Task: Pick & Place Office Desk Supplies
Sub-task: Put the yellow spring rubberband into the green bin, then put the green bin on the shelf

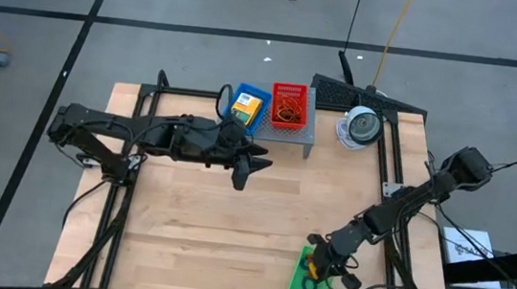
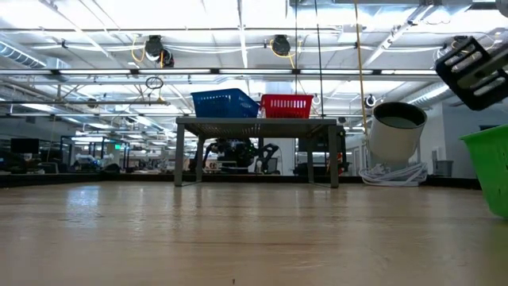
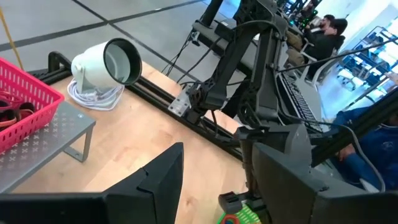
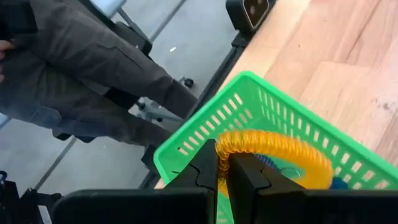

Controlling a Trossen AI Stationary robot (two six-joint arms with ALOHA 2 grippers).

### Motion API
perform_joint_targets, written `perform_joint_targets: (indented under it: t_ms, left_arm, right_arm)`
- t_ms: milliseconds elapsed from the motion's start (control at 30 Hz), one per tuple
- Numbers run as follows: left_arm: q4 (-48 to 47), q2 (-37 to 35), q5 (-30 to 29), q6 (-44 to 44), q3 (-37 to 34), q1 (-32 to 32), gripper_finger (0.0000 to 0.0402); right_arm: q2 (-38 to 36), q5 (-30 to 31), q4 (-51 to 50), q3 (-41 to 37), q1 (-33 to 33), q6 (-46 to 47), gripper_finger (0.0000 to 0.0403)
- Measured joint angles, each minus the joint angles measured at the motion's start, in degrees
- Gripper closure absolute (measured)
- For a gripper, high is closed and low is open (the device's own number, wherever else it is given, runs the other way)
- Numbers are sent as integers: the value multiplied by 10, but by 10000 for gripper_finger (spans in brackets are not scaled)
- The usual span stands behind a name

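The jaws of the right gripper [image 4: 222,171] are closed together, holding an orange ring, just above the green tray [image 4: 261,106] at the near edge of the table [image 1: 230,228]. The left gripper [image 1: 248,170] stands open and empty beside the grey shelf [image 1: 284,133].

No writing can be read on any item. The crayon box [image 1: 248,107] lies in the blue tray [image 1: 262,97], its long side running toward the far edge.

The high and right wrist views show the orange ring [image 4: 273,146], and something blue inside the green tray. The high and left wrist views show rubber bands [image 1: 288,107] in the red tray [image 1: 292,88] on the shelf.
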Motion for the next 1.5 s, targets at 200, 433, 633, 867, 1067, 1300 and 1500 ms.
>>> perform_joint_targets:
  t_ms: [200,433,633,867,1067,1300,1500]
  left_arm:
    - [0,0,0,-3,0,0,202]
    - [-1,0,0,-4,0,0,202]
    - [-1,0,0,-4,0,0,201]
    - [-1,0,0,-4,0,0,202]
    - [-1,0,0,-10,0,0,202]
    - [-1,0,0,-16,0,0,202]
    - [-1,0,0,-30,0,0,202]
  right_arm:
    - [7,0,-1,0,0,0,378]
    - [7,-1,-2,0,0,8,348]
    - [7,-2,-1,0,0,14,315]
    - [7,-3,-1,0,0,15,271]
    - [-17,-2,-5,0,0,13,251]
    - [-83,5,-19,1,0,-33,254]
    - [-131,17,-58,1,0,-115,267]
